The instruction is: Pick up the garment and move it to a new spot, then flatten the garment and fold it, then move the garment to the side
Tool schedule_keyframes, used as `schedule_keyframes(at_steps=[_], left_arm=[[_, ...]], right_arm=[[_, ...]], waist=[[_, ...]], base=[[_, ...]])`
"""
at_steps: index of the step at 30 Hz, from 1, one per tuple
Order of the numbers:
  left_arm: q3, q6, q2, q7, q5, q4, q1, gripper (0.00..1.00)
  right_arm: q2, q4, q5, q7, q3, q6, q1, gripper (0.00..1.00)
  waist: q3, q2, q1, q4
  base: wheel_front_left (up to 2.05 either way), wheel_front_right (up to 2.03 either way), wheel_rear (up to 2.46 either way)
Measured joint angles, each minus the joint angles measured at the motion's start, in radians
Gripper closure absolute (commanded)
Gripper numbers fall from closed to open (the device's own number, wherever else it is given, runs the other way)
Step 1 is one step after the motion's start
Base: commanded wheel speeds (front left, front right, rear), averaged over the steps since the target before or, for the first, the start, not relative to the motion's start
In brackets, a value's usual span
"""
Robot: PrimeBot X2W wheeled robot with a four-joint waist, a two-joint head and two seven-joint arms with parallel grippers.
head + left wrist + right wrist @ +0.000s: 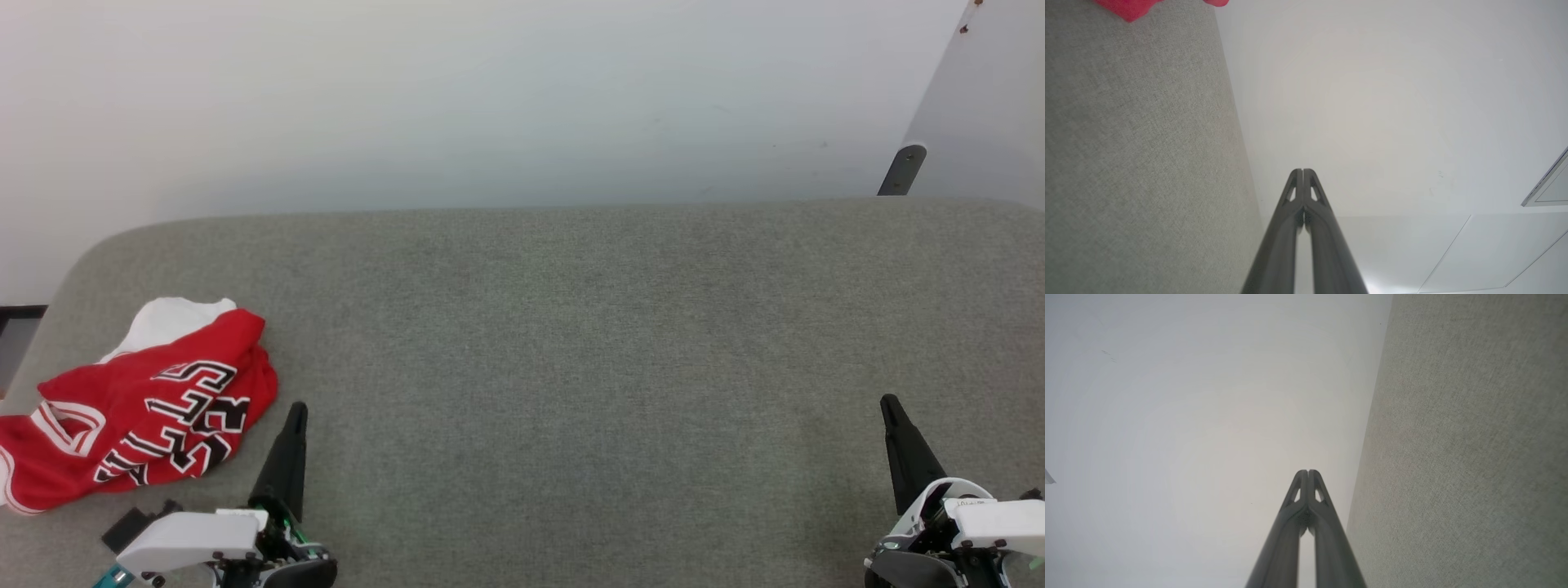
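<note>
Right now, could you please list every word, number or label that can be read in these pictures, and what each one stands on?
Black, white-outlined lettering on the red shirt: creased and upside down, so only broken pieces of letters show; not readable.
The grey table and the wall carry no text.

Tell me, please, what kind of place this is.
Probably an indoor lab or test room for cloth folding, not a home: a grey fabric-covered table stands before a plain white wall, with one crumpled red garment lying near the left end effector.
</note>
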State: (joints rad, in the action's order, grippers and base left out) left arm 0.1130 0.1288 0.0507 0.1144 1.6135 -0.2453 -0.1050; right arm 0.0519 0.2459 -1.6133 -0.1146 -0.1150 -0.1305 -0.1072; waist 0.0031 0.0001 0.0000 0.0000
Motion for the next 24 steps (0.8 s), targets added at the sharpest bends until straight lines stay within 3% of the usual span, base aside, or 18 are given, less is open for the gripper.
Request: schedule_keyframes(at_steps=[7, 8, 24], left_arm=[[0.000, 0.000, 0.000, 0.000, 0.000, 0.000, 0.000, 1.00], [0.000, 0.000, 0.000, 0.000, 0.000, 0.000, 0.000, 0.00], [-0.020, -0.003, -0.003, -0.045, -0.049, -0.053, 0.055, 0.00]], right_arm=[[0.000, 0.000, 0.000, 0.000, 0.000, 0.000, 0.000, 1.00], [0.000, 0.000, 0.000, 0.000, 0.000, 0.000, 0.000, 0.00], [0.000, 0.064, 0.034, 0.043, 0.020, 0.000, 0.035, 0.00]], waist=[[0.000, 0.0000, 0.0000, 0.000], [0.000, 0.0000, 0.0000, 0.000], [-0.001, 0.0000, 0.0000, 0.002]], base=[[0.00, 0.00, 0.00], [0.00, 0.00, 0.00], [0.00, 0.00, 0.00]])
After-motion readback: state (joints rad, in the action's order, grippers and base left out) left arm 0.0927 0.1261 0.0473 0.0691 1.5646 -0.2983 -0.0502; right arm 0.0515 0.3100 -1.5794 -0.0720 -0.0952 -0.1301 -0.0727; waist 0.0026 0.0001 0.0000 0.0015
